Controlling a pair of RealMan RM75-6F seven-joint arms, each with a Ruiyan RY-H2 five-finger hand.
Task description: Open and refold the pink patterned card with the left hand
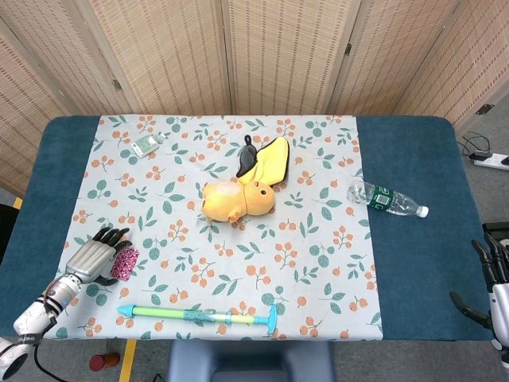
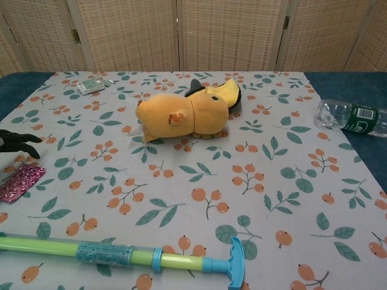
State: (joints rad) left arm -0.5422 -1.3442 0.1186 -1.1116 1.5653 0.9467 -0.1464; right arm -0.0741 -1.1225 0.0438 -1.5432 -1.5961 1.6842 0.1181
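1. The pink card (image 1: 124, 263) is seen lying flat on the floral cloth (image 1: 318, 263) near the left, near corner of the table (image 1: 413, 263).
2. The left hand (image 1: 92, 256) is placed just to the left of the card; its dark fingertips (image 2: 21, 142) are seen beyond the card's far end. Whether the card is touched or held cannot be told from either view.
3. The right hand (image 1: 491, 280) is found off the table's right near edge, fingers spread and nothing held.
4. A yellow plush toy (image 1: 238, 195) is laid near the middle of the cloth.
5. A green and blue toy pump (image 1: 199, 315) is stretched along the near edge.
6. A clear plastic bottle (image 1: 386, 199) is laid on its side to the right, on the blue surface.
7. A small packet (image 1: 146, 144) is seen at the far left of the cloth.
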